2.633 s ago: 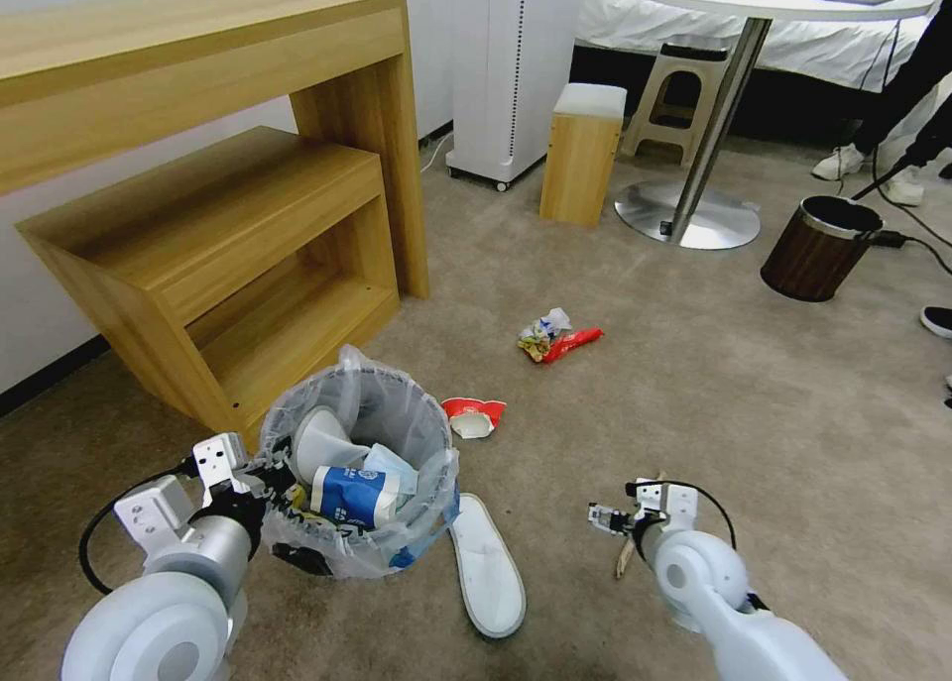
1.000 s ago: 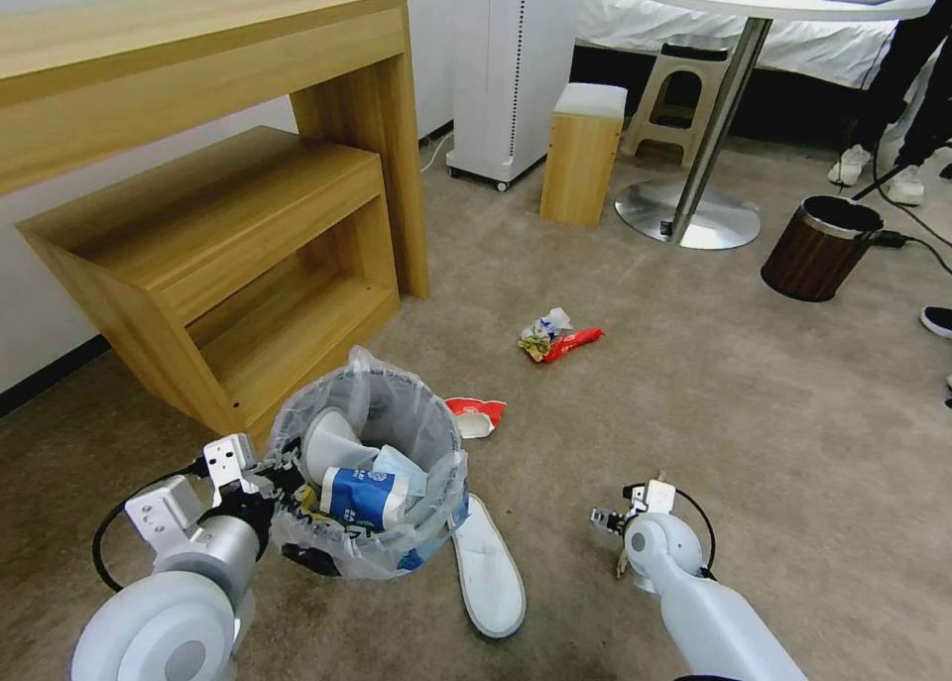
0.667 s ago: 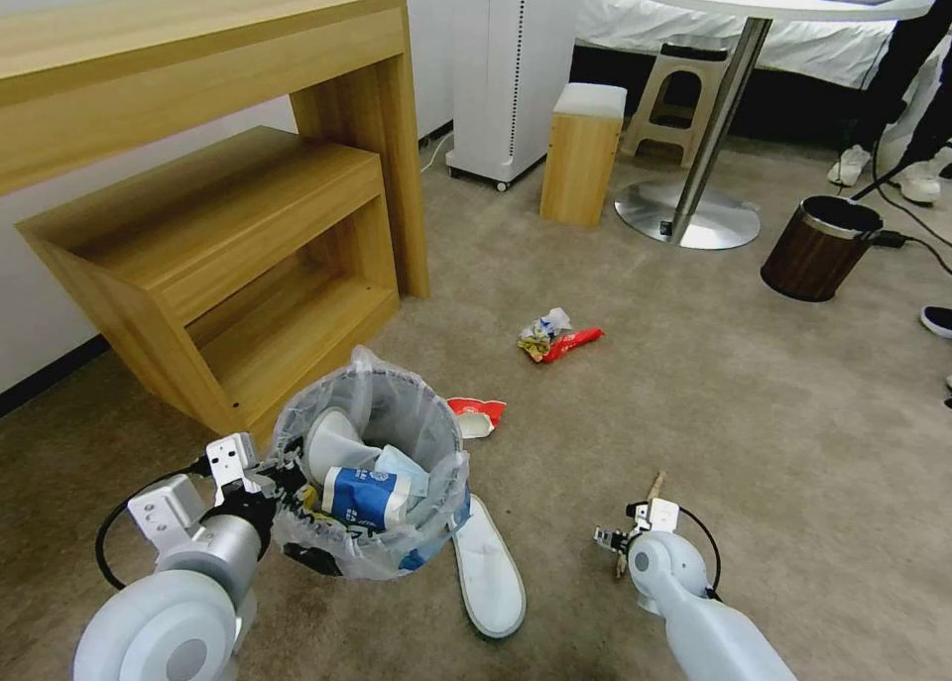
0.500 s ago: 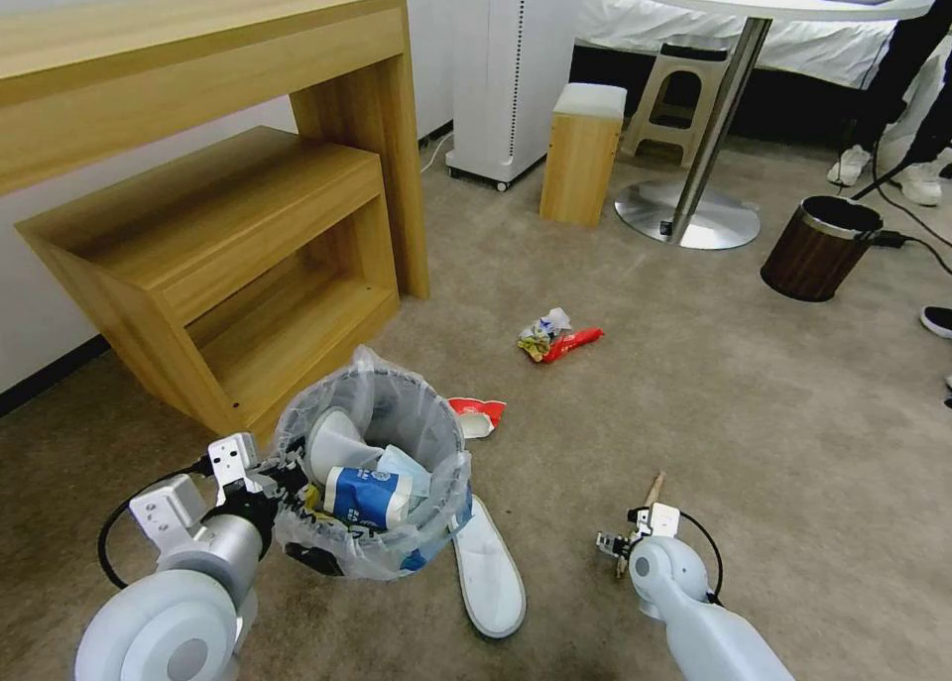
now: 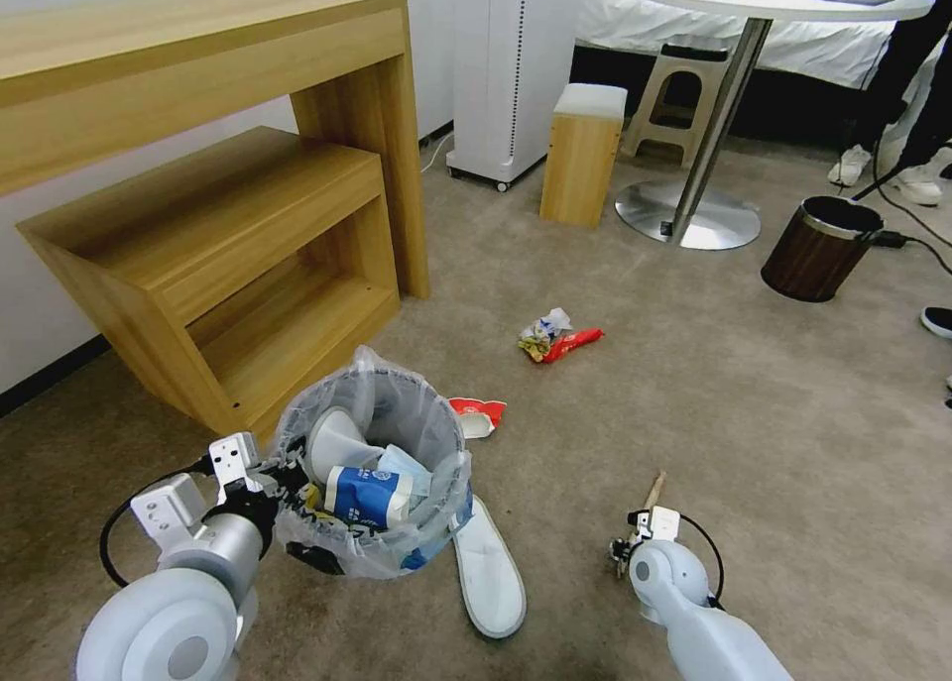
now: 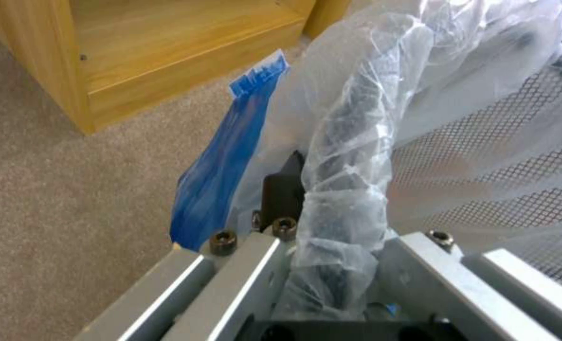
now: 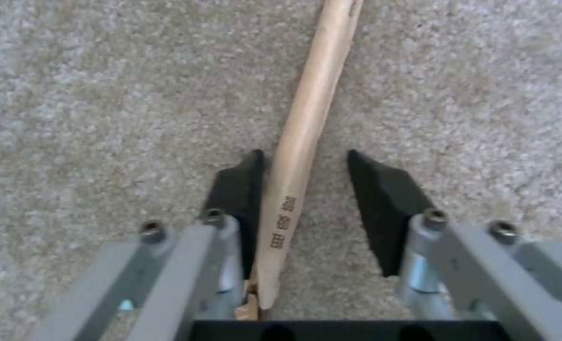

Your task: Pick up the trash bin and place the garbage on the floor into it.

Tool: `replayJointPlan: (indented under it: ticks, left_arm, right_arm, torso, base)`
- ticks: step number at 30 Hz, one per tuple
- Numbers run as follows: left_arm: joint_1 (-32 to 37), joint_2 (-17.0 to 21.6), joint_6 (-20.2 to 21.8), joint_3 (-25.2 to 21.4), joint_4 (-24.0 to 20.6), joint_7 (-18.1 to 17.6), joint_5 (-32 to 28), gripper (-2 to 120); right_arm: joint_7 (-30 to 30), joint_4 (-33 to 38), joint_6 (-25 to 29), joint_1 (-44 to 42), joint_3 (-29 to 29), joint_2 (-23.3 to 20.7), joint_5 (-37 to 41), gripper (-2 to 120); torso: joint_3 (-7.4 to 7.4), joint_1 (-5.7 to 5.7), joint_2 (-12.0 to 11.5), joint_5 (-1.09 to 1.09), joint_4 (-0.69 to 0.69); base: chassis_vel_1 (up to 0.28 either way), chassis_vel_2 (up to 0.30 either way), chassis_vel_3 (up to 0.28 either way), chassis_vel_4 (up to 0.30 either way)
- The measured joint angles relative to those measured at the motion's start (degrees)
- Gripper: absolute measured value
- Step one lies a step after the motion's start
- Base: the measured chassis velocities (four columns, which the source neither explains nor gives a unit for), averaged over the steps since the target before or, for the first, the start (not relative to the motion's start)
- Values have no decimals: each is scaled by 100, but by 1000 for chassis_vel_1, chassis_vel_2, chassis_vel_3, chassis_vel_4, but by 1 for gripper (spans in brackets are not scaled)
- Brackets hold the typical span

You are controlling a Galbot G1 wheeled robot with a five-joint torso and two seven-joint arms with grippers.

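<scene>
- Beige carpet floor [image 5: 754,443] carries the litter: a white slipper [image 5: 488,565] lies just beside the trash bin [image 5: 372,483].
- Left gripper [image 6: 331,265] has its fingers clamped on the bin's bagged rim.
- Right gripper [image 7: 303,208] straddles the wooden stick [image 7: 306,137], fingers parted, one pad touching it.
- Advice: centre the stick, close gently, then lift level.

Beige floor [image 5: 694,384], pale tan wooden stick [image 7: 309,113]

Left gripper [image 5: 283,483] held low at the near left, jaws clamped, right gripper [image 7: 303,189] lowered to the near right, fingers [image 7: 376,199] spread apart, pointed downward.
</scene>
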Motion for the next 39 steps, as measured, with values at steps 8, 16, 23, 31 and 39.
replayJointPlan:
  ticks: [8,16,23,31,39]
  left_arm:
    - [-20,-29,-1,37,3,0,15,1]
    - [-30,-47,-2,49,32,-6,25,1]
    - [-42,-38,-1,29,97,-47,-18,1]
    - [3,-68,55,171,150,-136,-208,1]
    - [103,-24,141,327,166,-222,-344,1]
  right_arm:
    - [-17,14,1,-1,2,-69,-8,5]
    - [-127,314,78,-45,-25,-247,-4,0]
    - [-829,1507,869,-280,32,-750,-66,0]
    - [-3719,2906,2700,-409,182,-1438,-286,0]
    - [-5315,3200,3642,-260,24,-1512,-208,0]
  torso:
    - [1,0,0,0,-1]
    - [1,0,0,1,-1]
    - [1,0,0,-1,-1]
    - [0,0,0,-1,-1]
    - [0,0,0,0,-1]
  base:
    - [0,0,0,0]
    - [0,0,0,0]
    - [0,0,0,0]
    - [0,0,0,0]
    - [0,0,0,0]
